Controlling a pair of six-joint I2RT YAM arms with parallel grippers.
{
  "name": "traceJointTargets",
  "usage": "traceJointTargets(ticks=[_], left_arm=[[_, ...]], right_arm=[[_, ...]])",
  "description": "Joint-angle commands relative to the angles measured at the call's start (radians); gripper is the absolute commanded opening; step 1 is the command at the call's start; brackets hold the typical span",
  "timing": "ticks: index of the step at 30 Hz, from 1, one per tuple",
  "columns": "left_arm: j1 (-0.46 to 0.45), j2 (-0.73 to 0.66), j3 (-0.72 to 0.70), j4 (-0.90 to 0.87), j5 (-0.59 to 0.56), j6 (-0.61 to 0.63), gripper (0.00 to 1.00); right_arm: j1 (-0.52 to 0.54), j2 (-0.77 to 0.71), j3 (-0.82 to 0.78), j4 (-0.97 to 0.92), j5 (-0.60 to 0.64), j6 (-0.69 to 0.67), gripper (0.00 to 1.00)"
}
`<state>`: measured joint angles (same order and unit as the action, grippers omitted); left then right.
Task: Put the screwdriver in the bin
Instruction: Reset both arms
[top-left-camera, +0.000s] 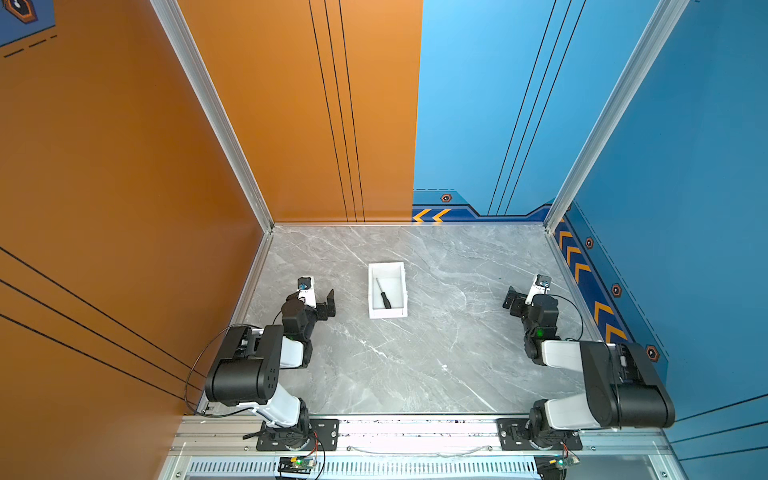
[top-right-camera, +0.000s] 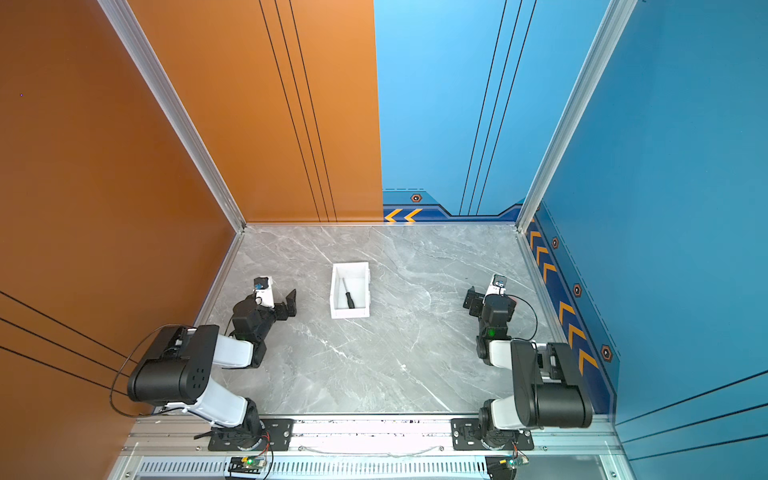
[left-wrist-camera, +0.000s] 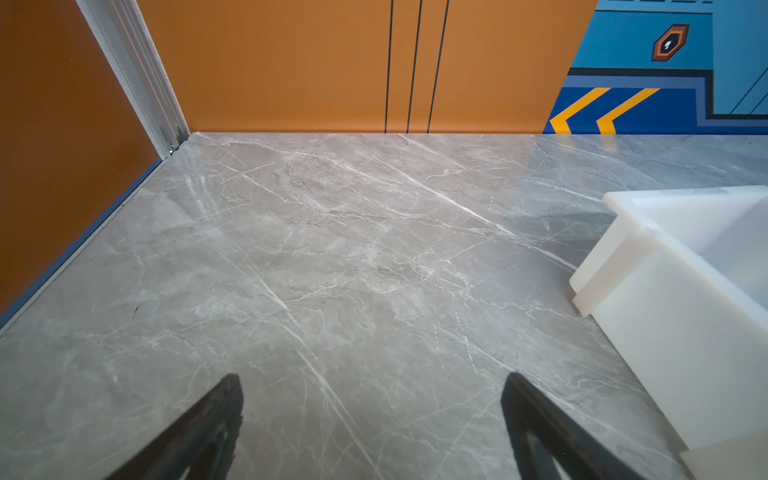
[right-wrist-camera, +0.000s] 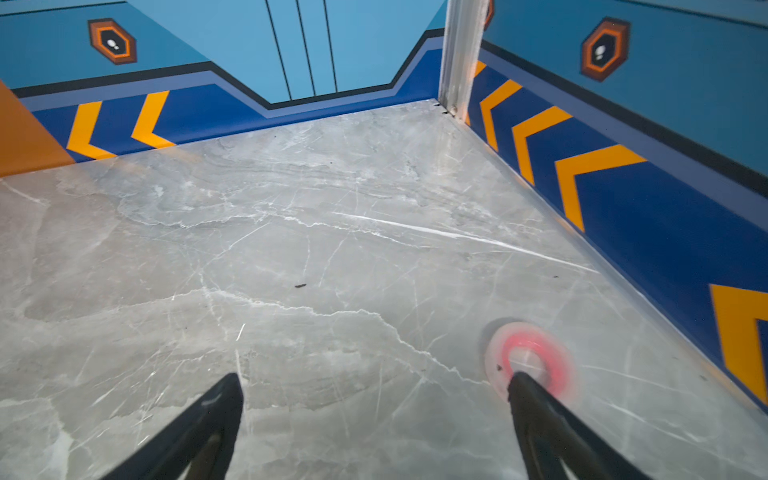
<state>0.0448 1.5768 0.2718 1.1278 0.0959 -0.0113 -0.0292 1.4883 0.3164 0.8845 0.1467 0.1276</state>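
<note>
The white bin stands on the grey marble table, left of its middle, in both top views. The screwdriver, black-handled with a thin shaft, lies inside it on the floor, handle toward the near end. My left gripper rests low beside the bin's left side, apart from it, open and empty. In the left wrist view the gripper has bare table between its fingers, and the bin's wall shows at the edge. My right gripper is open and empty near the right wall.
Orange walls close the left and back left, and blue walls with yellow chevrons close the back right and right. A blurred red ring lies on the table by one right fingertip. Both arm bases sit on the front rail.
</note>
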Motion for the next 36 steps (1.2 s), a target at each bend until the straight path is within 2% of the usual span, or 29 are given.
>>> traceJointTargets(ticks=[1,3,6,11,16,36], left_arm=[[-0.006,-0.003,-0.031,0.077,0.061,0.033,0.98],[-0.004,0.006,-0.047,0.117,0.067,0.033,0.98],[0.012,0.013,-0.046,0.128,0.069,0.015,0.98],[0.050,0.008,0.016,0.006,0.067,-0.037,0.98],[0.026,0.000,0.063,-0.096,0.043,-0.010,0.98],[0.023,-0.002,0.067,-0.102,0.056,-0.004,0.98]], right_arm=[[0.015,0.070,-0.021,0.195,-0.080,-0.027,1.00],[0.017,0.047,0.026,0.059,-0.096,-0.041,1.00],[0.049,0.057,0.061,0.013,-0.051,-0.066,1.00],[0.051,0.058,0.058,0.022,-0.049,-0.067,1.00],[0.053,0.057,0.056,0.024,-0.044,-0.068,1.00],[0.051,0.058,0.059,0.021,-0.051,-0.068,1.00]])
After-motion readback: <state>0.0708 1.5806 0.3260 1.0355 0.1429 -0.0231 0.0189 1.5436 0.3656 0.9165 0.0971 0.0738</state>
